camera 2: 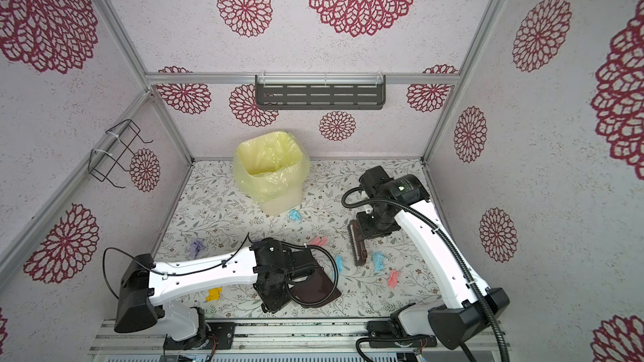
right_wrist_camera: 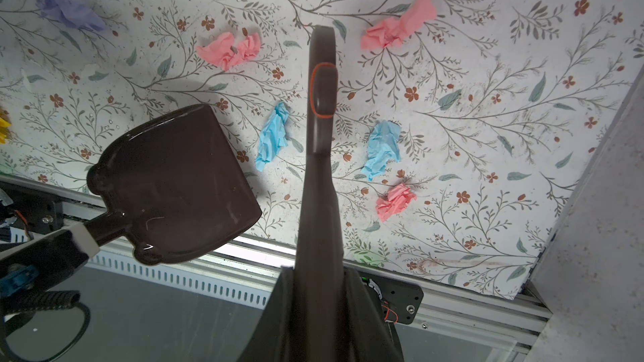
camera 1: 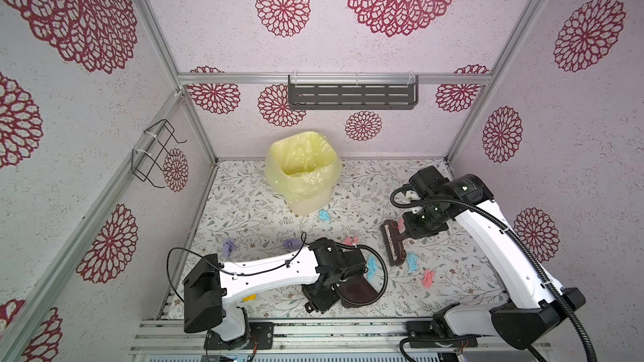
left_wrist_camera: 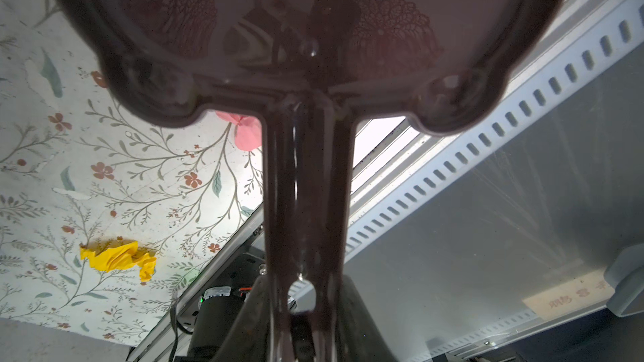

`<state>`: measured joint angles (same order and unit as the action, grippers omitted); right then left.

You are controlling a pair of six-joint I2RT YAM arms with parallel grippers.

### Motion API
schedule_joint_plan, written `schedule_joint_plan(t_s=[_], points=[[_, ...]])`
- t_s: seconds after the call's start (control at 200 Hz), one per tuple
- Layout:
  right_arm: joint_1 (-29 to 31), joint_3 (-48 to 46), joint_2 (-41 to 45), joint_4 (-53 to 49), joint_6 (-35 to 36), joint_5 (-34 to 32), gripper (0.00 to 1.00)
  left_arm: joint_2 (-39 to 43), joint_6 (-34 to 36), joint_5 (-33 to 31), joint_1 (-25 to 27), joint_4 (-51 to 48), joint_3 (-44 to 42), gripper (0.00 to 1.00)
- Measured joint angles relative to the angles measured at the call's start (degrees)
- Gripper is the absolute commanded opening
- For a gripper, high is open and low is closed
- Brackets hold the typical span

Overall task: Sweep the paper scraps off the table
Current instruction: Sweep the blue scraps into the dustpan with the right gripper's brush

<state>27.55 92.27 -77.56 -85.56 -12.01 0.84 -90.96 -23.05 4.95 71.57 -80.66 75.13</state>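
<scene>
One blue paper scrap (right_wrist_camera: 273,135) lies parallel to the brush (right_wrist_camera: 322,99) clamped in the right gripper (camera 1: 411,228); left gripper (right_wrist_camera: 78,243) clamps the dustpan (right_wrist_camera: 174,182).

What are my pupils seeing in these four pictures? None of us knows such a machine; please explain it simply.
These are two robot arms, each ending in a two-fingered gripper. Two pictures come from two cameras overhead, showing the whole scene; two come from small cameras on the arms' wrists. The left gripper is shut on the handle of a brown dustpan; the right gripper is shut on a brown brush. Crumpled paper scraps in pink, blue, lilac and yellow lie scattered on the flowered table. A bin lined with a yellow bag stands at the back.
</scene>
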Motion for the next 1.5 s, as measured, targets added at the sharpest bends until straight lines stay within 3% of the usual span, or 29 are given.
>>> schedule_joint_plan(t_s=[0.63, 1.501], points=[[2.25, -0.02, -1.40, -0.02, 0.42, 0.68, 0.00, -2.84, 0.07, -3.17, 0.94, 3.34, -2.03, 0.02], [4.46, -3.80, -5.07, 0.74, 0.42, 1.03, 0.00, -3.69, 0.98, -2.69, 0.92, 11.23, -6.86, 0.00]])
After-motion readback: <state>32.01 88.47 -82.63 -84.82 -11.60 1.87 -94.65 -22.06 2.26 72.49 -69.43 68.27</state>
